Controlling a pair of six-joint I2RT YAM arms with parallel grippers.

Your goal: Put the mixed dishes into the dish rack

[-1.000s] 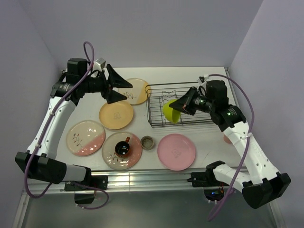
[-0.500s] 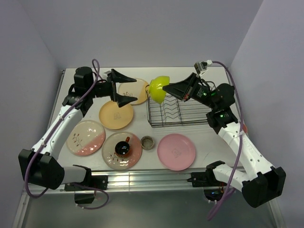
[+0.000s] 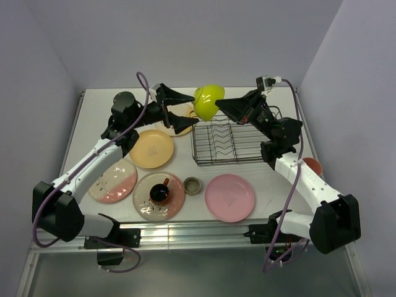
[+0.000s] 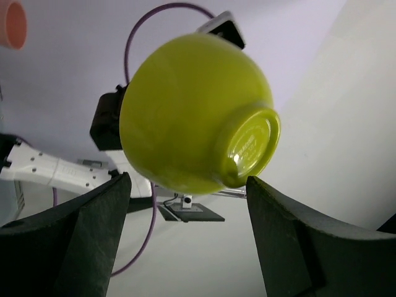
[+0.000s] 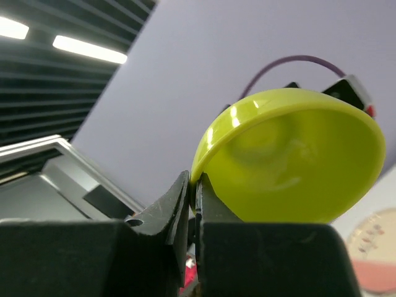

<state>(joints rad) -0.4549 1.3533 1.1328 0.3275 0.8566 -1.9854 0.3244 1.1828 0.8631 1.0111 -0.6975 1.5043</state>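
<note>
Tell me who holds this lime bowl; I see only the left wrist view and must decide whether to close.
Observer: The right claw is shut on the rim of the lime bowl.
Operator: Where is it over the table?
Observer: Top view shows it raised in the air by the far left corner of the dish rack.
Operator: What waits nearest me?
Observer: A dark red mug stands on a cream plate near the front edge.

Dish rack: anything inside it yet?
Nothing visible inside the dish rack, only its bare prongs. The right arm hides its near right corner. The lime bowl is in the air, pinched by the right fingers.
</note>
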